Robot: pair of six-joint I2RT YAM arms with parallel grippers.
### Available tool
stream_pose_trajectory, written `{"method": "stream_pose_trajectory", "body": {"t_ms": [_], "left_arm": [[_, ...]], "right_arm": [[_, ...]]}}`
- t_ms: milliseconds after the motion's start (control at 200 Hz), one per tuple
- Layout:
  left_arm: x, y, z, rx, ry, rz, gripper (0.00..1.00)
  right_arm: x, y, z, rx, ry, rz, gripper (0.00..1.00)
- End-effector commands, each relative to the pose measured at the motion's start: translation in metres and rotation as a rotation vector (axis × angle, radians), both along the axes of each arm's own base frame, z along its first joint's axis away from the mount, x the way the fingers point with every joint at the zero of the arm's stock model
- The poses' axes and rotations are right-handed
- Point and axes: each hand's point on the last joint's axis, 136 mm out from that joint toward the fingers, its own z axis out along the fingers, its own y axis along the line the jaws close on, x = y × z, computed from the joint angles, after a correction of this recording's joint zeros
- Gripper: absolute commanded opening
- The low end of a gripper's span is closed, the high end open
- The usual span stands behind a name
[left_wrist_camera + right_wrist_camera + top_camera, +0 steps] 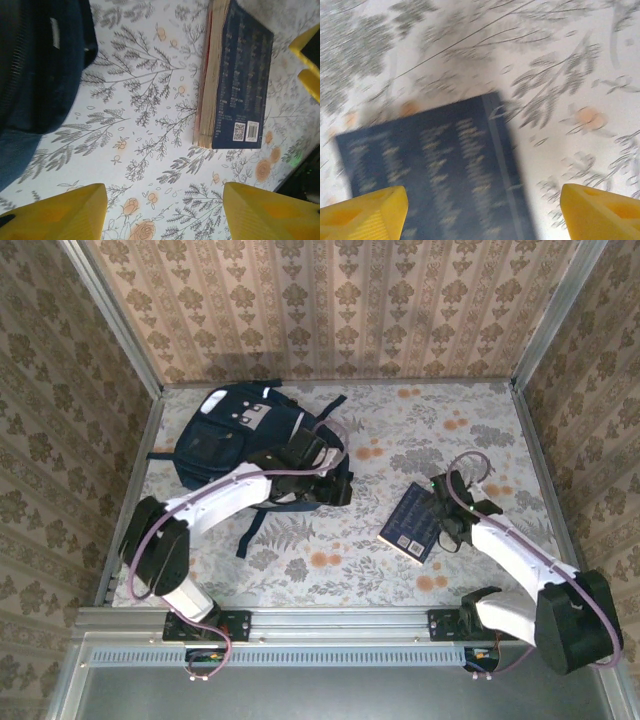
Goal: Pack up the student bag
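- While the student bag (235, 435) lies flat at the far left of the floral counter (400, 580), the left gripper (165, 215) hangs just beside the bag's near right side, above bare counter.
- On the left gripper, the yellow fingers (70, 212) stand wide apart with nothing between them.
- Seen from the left wrist, the bag's dark blue fabric sits along the left edge. A zip line (15, 65) shows there, but whether the bag is open, or what is inside it, cannot be told.
- To the right, well apart from the bag, a navy book (412, 523) lies flat on the counter, back cover up, showing a barcode (253, 131).
- Over the book hovers the right gripper (482, 215), its jaws spread wide and gripping nothing; that wrist view is blurred.
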Motion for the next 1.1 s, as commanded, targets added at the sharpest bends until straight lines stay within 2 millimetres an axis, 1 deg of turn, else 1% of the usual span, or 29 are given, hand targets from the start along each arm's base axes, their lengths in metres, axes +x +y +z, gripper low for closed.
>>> {"method": "stream_pose_trajectory", "body": {"t_ms": [0, 40, 90, 160, 235, 300, 345, 390, 455, 535, 595, 700, 770, 815, 905, 980, 1000, 1095], "left_arm": [[0.003, -0.019, 0.004, -0.014, -0.029, -0.040, 0.64], [0.001, -0.023, 0.001, -0.013, -0.022, -0.051, 0.64], [-0.002, -0.027, -0.001, -0.008, -0.017, -0.061, 0.64], [-0.004, -0.030, -0.003, -0.006, -0.020, -0.069, 0.65], [-0.005, -0.031, -0.005, -0.003, -0.019, -0.073, 0.65], [-0.006, -0.030, -0.008, 0.001, -0.015, -0.074, 0.65], [-0.007, -0.030, -0.009, 0.002, -0.014, -0.073, 0.65], [-0.007, -0.030, -0.011, 0.003, -0.012, -0.072, 0.65], [-0.009, -0.029, -0.015, 0.004, -0.007, -0.073, 0.65], [-0.009, -0.029, -0.019, 0.009, -0.001, -0.073, 0.66], [-0.009, -0.029, -0.022, 0.013, 0.003, -0.073, 0.66], [-0.009, -0.030, -0.025, 0.015, 0.009, -0.075, 0.66], [-0.009, -0.030, -0.027, 0.017, 0.009, -0.074, 0.66], [-0.009, -0.030, -0.028, 0.019, 0.009, -0.075, 0.66], [-0.008, -0.031, -0.032, 0.021, 0.013, -0.077, 0.66], [-0.008, -0.032, -0.040, 0.031, 0.030, -0.075, 0.66], [-0.008, -0.032, -0.043, 0.034, 0.037, -0.071, 0.66], [-0.007, -0.033, -0.054, 0.029, 0.069, -0.054, 0.66]], "right_arm": [[0.003, -0.008, -0.020, 0.015, 0.018, 0.022, 0.80], [0.013, -0.001, -0.023, 0.055, -0.010, 0.067, 0.78], [0.021, 0.003, -0.024, 0.068, -0.021, 0.105, 0.77], [0.027, 0.006, -0.031, 0.066, -0.005, 0.140, 0.77], [0.034, 0.016, -0.038, 0.127, 0.009, 0.187, 0.76], [0.042, 0.032, -0.039, 0.195, -0.007, 0.261, 0.76], [0.048, 0.048, -0.035, 0.261, -0.046, 0.317, 0.74], [0.051, 0.059, -0.031, 0.315, -0.075, 0.349, 0.72], [0.052, 0.071, -0.028, 0.356, -0.099, 0.392, 0.71], [0.050, 0.073, -0.024, 0.338, -0.100, 0.414, 0.71], [0.048, 0.072, -0.020, 0.311, -0.095, 0.423, 0.71], [0.042, 0.059, -0.018, 0.246, -0.061, 0.397, 0.71], [0.043, 0.061, -0.013, 0.251, -0.080, 0.410, 0.71], [0.045, 0.068, -0.011, 0.279, -0.098, 0.435, 0.71], [0.052, 0.089, -0.004, 0.369, -0.122, 0.518, 0.71], [0.056, 0.107, 0.001, 0.445, -0.122, 0.593, 0.71], [0.055, 0.110, -0.005, 0.464, -0.098, 0.600, 0.71], [0.056, 0.121, -0.009, 0.529, -0.089, 0.621, 0.71]]}}
